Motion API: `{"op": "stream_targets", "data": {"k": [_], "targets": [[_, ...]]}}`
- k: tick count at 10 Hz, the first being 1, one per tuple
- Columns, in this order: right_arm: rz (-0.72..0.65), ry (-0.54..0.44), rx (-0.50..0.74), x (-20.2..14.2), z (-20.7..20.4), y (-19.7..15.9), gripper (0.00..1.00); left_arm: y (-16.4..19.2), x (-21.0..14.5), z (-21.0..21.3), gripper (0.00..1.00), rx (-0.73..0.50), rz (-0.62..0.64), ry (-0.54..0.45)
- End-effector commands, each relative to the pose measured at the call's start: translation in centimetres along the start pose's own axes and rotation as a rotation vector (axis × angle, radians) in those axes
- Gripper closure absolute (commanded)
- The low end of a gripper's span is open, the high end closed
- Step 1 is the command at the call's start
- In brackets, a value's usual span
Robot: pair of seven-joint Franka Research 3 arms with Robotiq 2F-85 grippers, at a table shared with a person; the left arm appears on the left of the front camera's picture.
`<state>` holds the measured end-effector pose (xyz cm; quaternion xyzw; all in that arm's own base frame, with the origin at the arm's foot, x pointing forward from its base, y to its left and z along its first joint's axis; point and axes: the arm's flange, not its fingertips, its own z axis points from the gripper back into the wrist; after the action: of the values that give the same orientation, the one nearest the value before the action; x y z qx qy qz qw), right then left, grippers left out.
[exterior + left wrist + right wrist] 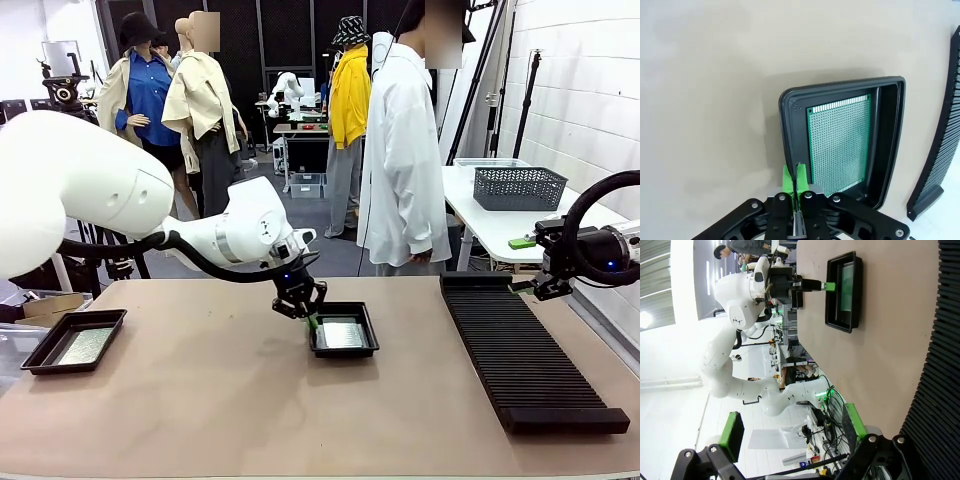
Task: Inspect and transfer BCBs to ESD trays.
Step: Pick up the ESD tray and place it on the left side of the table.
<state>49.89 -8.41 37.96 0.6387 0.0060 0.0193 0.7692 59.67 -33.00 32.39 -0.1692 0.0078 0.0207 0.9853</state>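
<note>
A black ESD tray (pixel 341 352) sits mid-table with a green BCB (pixel 342 333) lying flat inside it. In the left wrist view that BCB (pixel 840 142) fills most of the tray (pixel 891 150). My left gripper (pixel 794 179) is shut, pads closed on the tray's near rim beside the board's edge; from the front it (pixel 311 320) hangs at the tray's left side. A second tray (pixel 40 352) at the far left holds another board (pixel 85 345). My right gripper (pixel 792 427) is open and holds nothing, and sits (pixel 545 287) at the right by the rack.
A long black ribbed rack (pixel 520 350) lies along the table's right side. A mannequin in a white shirt (pixel 405 150) stands at the far edge. Behind, a white table carries a dark mesh basket (pixel 518 187). Bare tabletop lies between the two trays.
</note>
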Motion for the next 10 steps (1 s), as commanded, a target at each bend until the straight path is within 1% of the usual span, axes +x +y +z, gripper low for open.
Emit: {"op": "stream_targets", "data": {"k": [1, 2, 3, 4, 6, 8, 9, 10], "targets": [[0.001, -0.006, -0.006, -0.1, -0.1, 0.1, 0.00, 2.2, -1.6, 1.0, 1.00, 0.024, -0.027, -0.027], [0.001, -0.006, -0.006, -0.1, -0.1, 0.1, 0.00, 2.9, -1.7, 1.4, 1.00, 0.029, -0.039, -0.033], [0.001, -0.006, -0.006, -0.1, -0.1, 0.1, 0.00, 4.0, -1.7, 1.9, 1.00, 0.068, -0.066, -0.016], [0.001, -0.006, -0.006, -0.1, -0.1, 0.1, 0.00, 5.0, -1.6, 2.3, 1.00, 0.092, -0.080, -0.028], [0.001, -0.006, -0.006, -0.1, -0.1, 0.1, 0.00, 7.2, -1.3, 3.5, 1.00, 0.083, -0.088, -0.021], [0.001, -0.006, -0.006, -0.1, -0.1, 0.1, 0.00, 10.0, -1.5, 4.9, 1.00, 0.104, -0.089, 0.016], [0.001, -0.006, -0.006, -0.1, -0.1, 0.1, 0.00, 11.3, -1.6, 5.6, 1.00, 0.109, -0.083, 0.008], [0.001, -0.006, -0.006, -0.1, -0.1, 0.1, 0.00, 12.6, -1.7, 6.2, 1.00, 0.115, -0.101, 0.025]]}}
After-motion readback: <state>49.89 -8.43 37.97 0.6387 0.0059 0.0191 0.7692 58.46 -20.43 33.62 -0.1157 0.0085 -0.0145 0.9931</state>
